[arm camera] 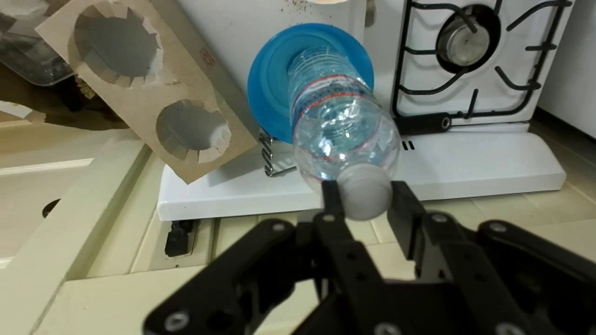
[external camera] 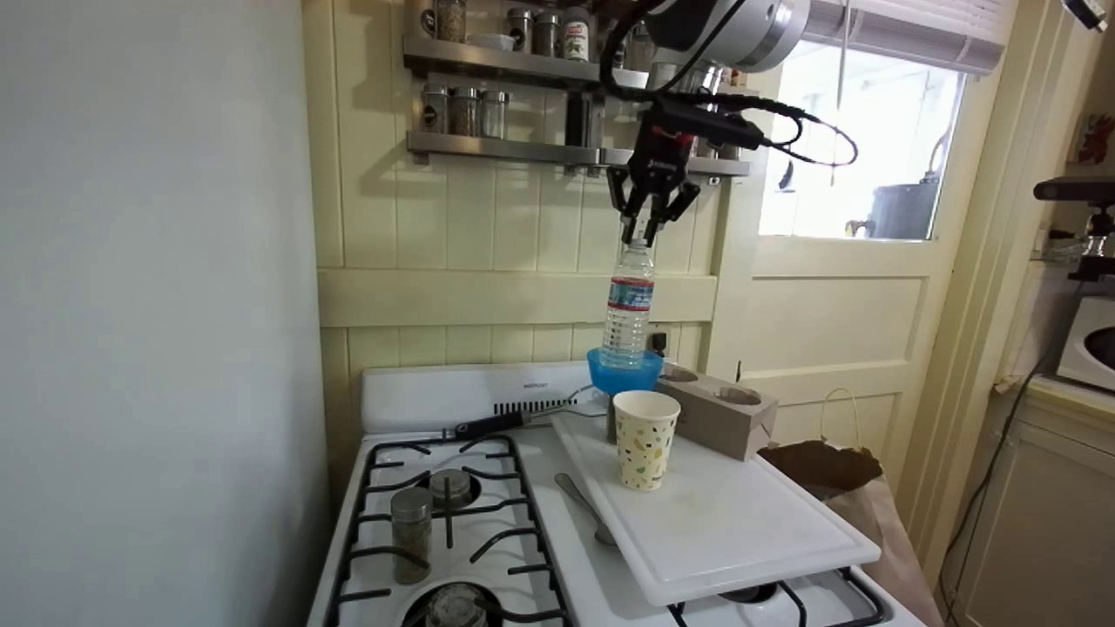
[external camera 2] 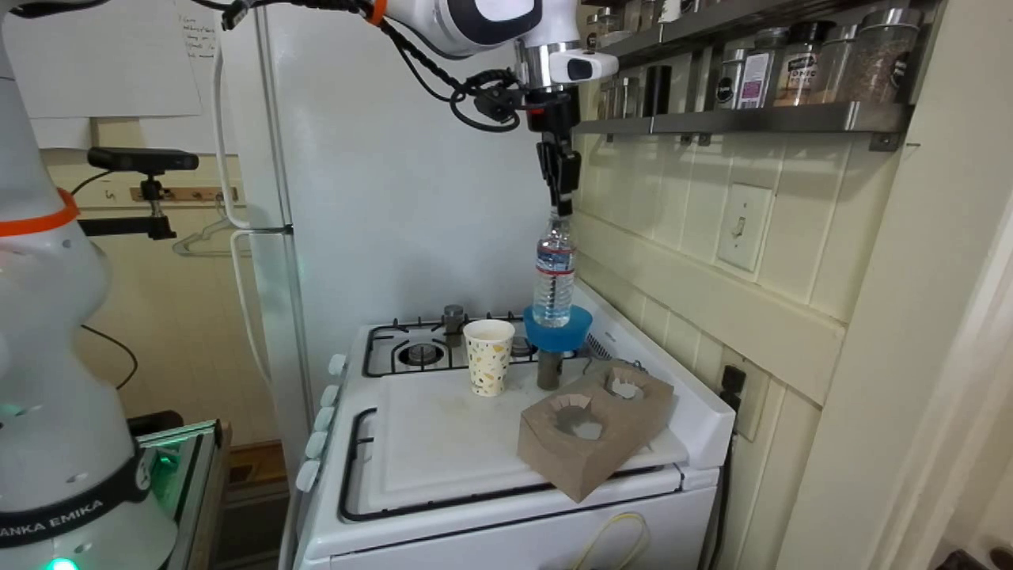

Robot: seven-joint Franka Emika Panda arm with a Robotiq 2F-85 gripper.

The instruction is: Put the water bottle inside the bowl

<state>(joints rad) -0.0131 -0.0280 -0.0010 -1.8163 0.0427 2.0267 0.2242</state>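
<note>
Wrist view: tool [arm camera: 362,197] clamped on water bottle [arm camera: 342,109] at cap [arm camera: 364,188]; base inside bowl [arm camera: 270,79], rim gap wider toward carton [arm camera: 163,90].

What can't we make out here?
Whether the water bottle touches the floor of the bowl: hidden by bottle body, wrist view; bowl wall, both exterior views.
Paper cup: mostly cut off by wrist view's top edge.
Jar below bowl: mostly behind paper cup in an exterior view.
</note>
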